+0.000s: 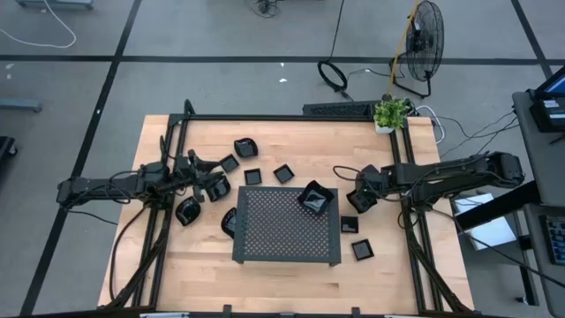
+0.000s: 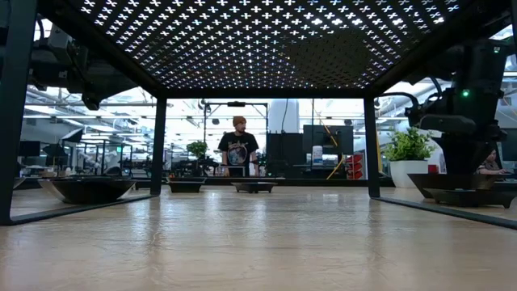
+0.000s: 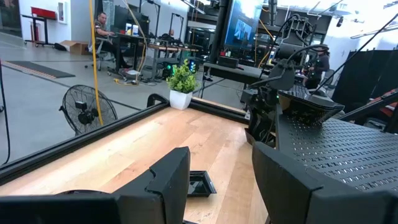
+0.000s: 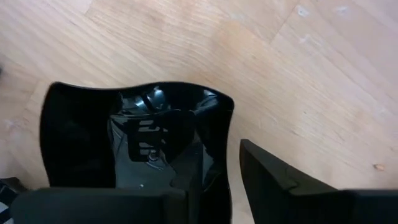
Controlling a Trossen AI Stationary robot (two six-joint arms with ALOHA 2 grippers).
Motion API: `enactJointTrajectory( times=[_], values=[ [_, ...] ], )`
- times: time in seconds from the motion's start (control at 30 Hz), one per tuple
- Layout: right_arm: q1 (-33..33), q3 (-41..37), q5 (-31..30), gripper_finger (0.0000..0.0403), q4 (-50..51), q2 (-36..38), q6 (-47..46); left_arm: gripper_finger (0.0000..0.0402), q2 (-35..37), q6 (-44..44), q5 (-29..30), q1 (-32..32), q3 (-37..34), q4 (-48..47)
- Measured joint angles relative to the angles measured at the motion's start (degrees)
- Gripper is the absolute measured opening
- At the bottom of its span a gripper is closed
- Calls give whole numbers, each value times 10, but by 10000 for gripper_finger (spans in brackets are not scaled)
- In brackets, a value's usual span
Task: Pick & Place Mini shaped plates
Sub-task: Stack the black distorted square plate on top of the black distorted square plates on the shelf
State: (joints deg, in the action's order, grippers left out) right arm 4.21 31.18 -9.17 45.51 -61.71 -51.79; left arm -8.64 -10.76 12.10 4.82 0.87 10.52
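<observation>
the right end effector (image 4: 214, 186), at three o'clock of the large dark perforated rectangular tray (image 1: 287, 225), was still part open around the rim of a glossy black square mini plate (image 4: 137, 134) over the light wooden table (image 1: 388, 274). the left end effector (image 3: 221, 180), at nine o'clock, stood apart, empty. another black plate (image 1: 315, 199) lay on the tray's one o'clock corner.

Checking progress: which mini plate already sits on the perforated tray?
The angular black plate at the tray's far right corner; every other plate lies on the wooden table.
</observation>
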Motion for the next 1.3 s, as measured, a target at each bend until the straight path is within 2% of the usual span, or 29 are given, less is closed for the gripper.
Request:
enactJointTrajectory(
  times=[0.2, 0.43, 0.67, 0.87, 0.97, 1.3],
  values=[
    [0, 0, 0, 73, 3, 0, 0, 177, 0, 0, 0, 0, 0, 0],
    [0, 0, -20, 10, -7, 0, 15, 177, 0, 0, 0, 0, 0, 0],
    [0, 0, -125, 3, -79, 1, 54, 177, 0, 0, 0, 0, 0, 0],
    [0, 0, -288, 1, -212, 1, 137, 177, 0, 0, 0, 0, 0, 0],
    [0, 0, -342, 0, -308, 1, 205, 177, 0, 0, 0, 0, 0, 0],
    [0, 0, -358, 0, -635, 1, 421, 177, 0, 0, 0, 0, 0, 0]
  ],
)
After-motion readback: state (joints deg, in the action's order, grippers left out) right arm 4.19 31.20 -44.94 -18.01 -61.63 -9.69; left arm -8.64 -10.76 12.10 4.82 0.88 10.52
